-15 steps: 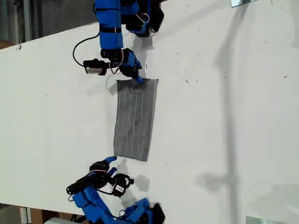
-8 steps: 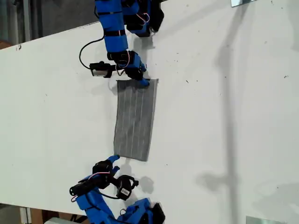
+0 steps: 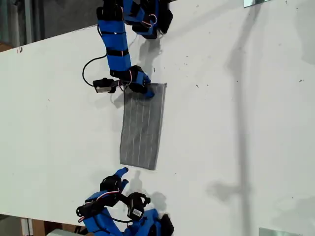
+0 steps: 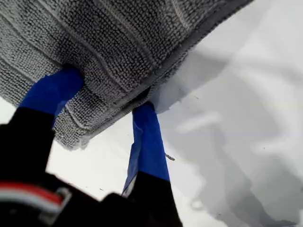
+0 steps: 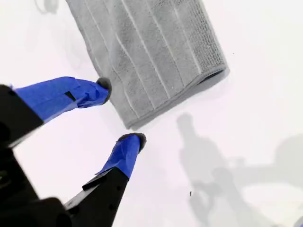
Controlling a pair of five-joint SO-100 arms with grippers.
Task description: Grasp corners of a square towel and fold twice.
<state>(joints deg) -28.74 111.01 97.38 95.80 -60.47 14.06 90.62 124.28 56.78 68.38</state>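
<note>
Grey towel (image 3: 141, 127) pinched, my first gripper (image 3: 145, 92)

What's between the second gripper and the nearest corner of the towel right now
Nothing but bare white table. In the second wrist view my second gripper hangs open just short of the towel, its corner untouched.

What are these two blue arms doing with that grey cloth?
They are folding a striped grey towel on a white table. It already lies folded into a long strip. My first gripper, at the exterior view's top, has its jaws around one end's edge, one finger above the layers and one below. My second gripper hangs open just off the other end, touching nothing.
</note>
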